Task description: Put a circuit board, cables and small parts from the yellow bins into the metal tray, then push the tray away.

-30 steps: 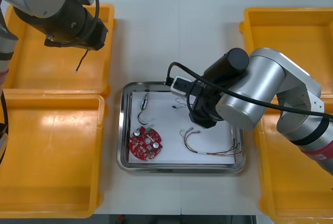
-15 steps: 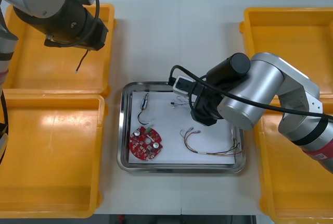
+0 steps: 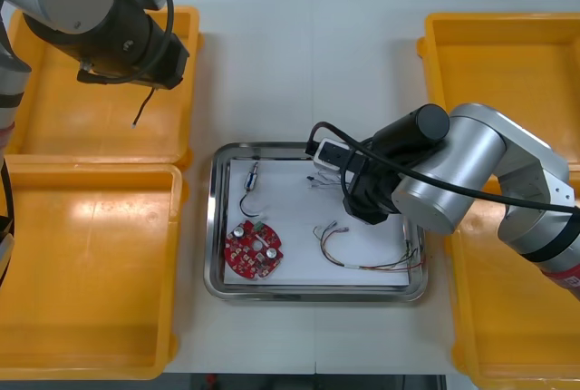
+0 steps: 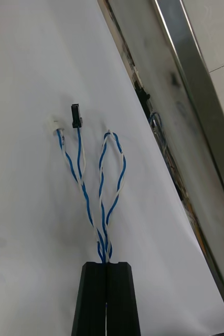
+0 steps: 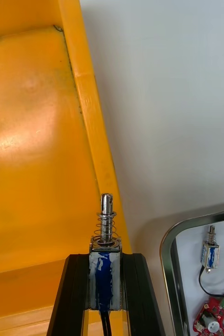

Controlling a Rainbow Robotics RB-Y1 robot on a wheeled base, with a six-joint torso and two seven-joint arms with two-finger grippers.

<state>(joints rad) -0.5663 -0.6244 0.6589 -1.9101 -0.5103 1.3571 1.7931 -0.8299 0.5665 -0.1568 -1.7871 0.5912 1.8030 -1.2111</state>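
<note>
**Q:** What is held by the left gripper (image 5: pixel 105 261)?

**A:** A small metal part (image 5: pixel 107 218) is clamped between its black fingers, with a spring and pin standing up past the fingertips. The gripper is seen above the inner rim of the far yellow bin (image 3: pixel 91 131) on the left (orange through the wrist camera), just beside the bare table (image 3: pixel 362 45).

**Q:** And the right gripper (image 4: pixel 107 269)?

**A:** It is pinched tight on a twisted blue and white cable (image 4: pixel 103 236). The cable's loop and two plug ends are fanned out over the white lining of the metal tray (image 3: pixel 313 294), close to one shiny rim.

**Q:** What is laid in the tray?

**A:** A round red circuit board (image 3: pixel 254 250) is placed toward the near left corner. A second metal part (image 3: pixel 255 171), with a black lead, is set behind it. A red and yellow cable (image 3: pixel 372 268) is curled along the right side, partly covered by the right arm.
</note>
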